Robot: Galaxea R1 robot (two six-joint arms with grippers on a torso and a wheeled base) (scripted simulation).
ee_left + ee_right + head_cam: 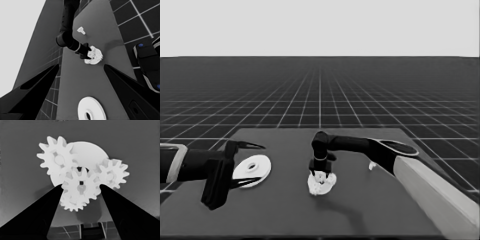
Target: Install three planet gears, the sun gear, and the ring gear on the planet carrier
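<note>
The planet carrier, the smaller round part, lies mid-table with planet gears on it: one on one side, another on the other, and a third half hidden. My right gripper points straight down over it, shut on the sun gear, which hangs over the carrier's middle with a finger against each flank. The ring gear, the larger round part, lies at the left. My waiting left gripper stands open over it and does not hold it.
A thin white piece lies right of the carrier, under the right forearm, and shows in the left wrist view too. Dark machinery with blue lights stands past the table's near edge.
</note>
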